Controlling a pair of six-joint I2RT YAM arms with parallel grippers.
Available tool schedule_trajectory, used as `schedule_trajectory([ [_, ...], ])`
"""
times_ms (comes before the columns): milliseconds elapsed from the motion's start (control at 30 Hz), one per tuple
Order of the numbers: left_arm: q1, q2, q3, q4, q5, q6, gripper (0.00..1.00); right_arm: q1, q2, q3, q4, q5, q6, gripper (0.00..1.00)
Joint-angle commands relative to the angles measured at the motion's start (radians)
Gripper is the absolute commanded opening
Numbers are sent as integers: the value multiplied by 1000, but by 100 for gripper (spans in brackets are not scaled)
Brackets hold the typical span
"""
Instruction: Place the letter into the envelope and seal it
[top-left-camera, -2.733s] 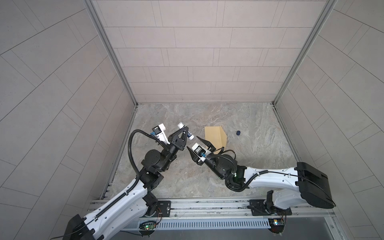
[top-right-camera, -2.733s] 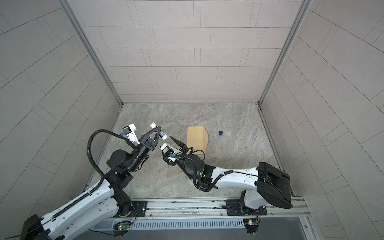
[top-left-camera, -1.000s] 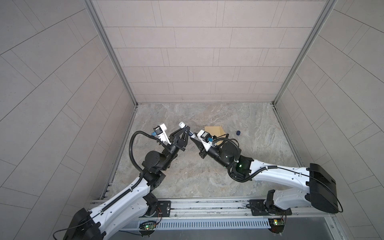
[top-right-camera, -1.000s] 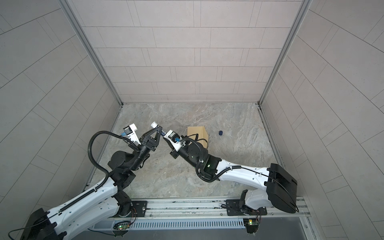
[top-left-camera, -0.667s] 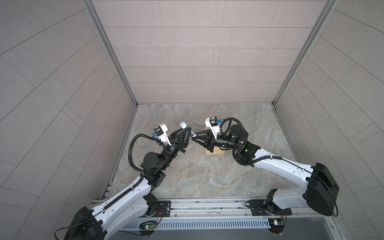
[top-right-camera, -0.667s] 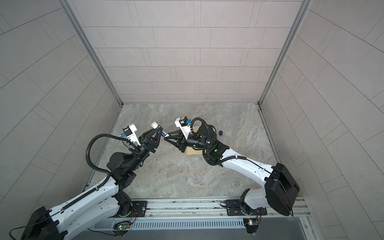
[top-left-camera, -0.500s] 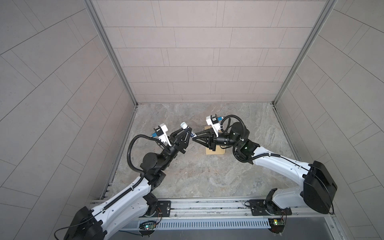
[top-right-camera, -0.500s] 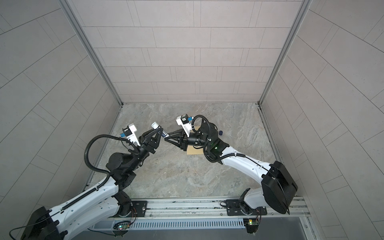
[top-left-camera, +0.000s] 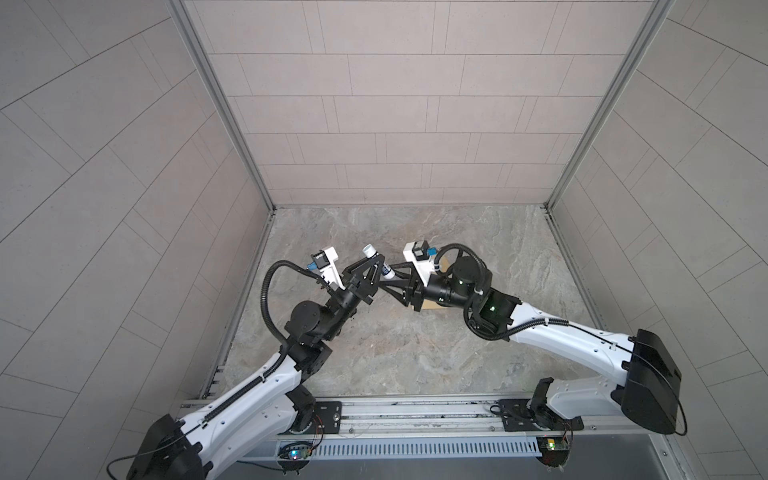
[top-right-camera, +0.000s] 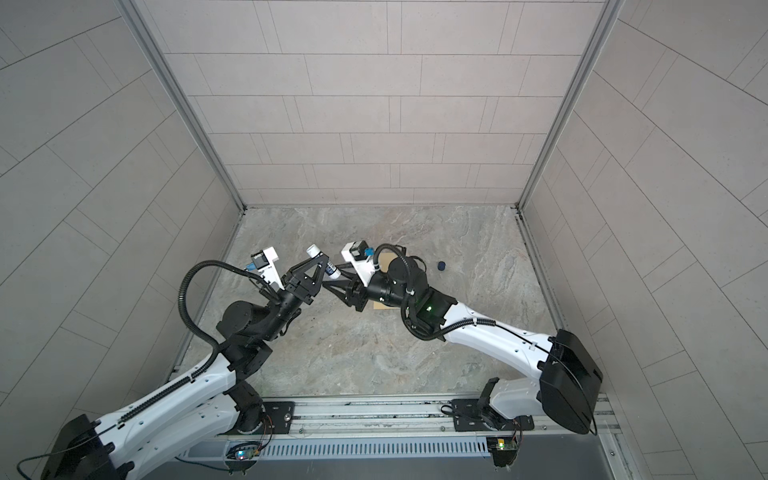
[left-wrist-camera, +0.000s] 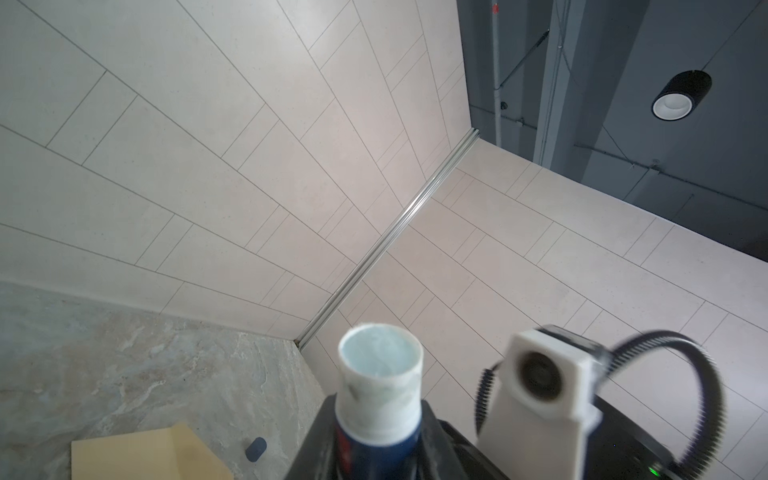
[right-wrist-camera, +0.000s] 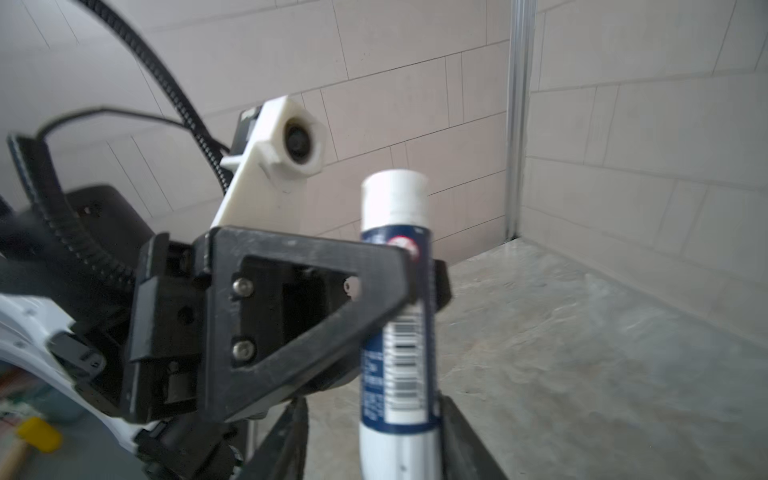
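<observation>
The glue stick (top-left-camera: 377, 261), blue with a white top, is held up off the table with my left gripper (top-left-camera: 377, 267) shut round its middle. In the left wrist view its pale uncapped top (left-wrist-camera: 379, 365) points at the camera. My right gripper (right-wrist-camera: 374, 440) is open around the stick's white lower end (right-wrist-camera: 399, 449), one finger (right-wrist-camera: 457, 436) against it and the other standing clear. The yellow-tan envelope (left-wrist-camera: 137, 455) lies flat on the table and is mostly covered by my right arm in both top views (top-right-camera: 384, 262). The letter is hidden.
A small dark blue cap (top-right-camera: 441, 265) lies on the stone tabletop just right of the envelope, and it also shows in the left wrist view (left-wrist-camera: 255, 449). Tiled walls close in the back and both sides. Both arms meet above the table's left-centre.
My right arm rose from beside the envelope to the stick held by my left gripper. It closed on the stick's lower end and has now spread its jaws. The left gripper barely moved.
</observation>
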Motion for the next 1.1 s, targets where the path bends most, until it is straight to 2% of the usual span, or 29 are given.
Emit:
schedule_trajectory([
  [0,-6,-17,23,-40,-53,-69,0,108,-25,-17,-22,392,-347,64],
  [100,-6,-20,20,-40,-65,-75,0,185,0,-28,48,546,-457,65],
  [200,-7,-27,18,-42,-69,-76,0,252,31,-58,196,698,-563,59],
  [300,-7,-29,16,-46,-71,-75,0,279,49,-77,298,761,-606,54],
  [567,-7,-25,17,-47,-72,-76,0,286,55,-81,332,780,-599,46],
  [667,-7,-25,18,-46,-72,-75,0,284,62,-72,326,786,-590,40],
  [967,-6,-28,19,-43,-70,-76,0,282,96,-40,288,820,-564,42],
  [1067,-7,-28,18,-43,-72,-79,0,281,99,-33,285,825,-558,37],
])
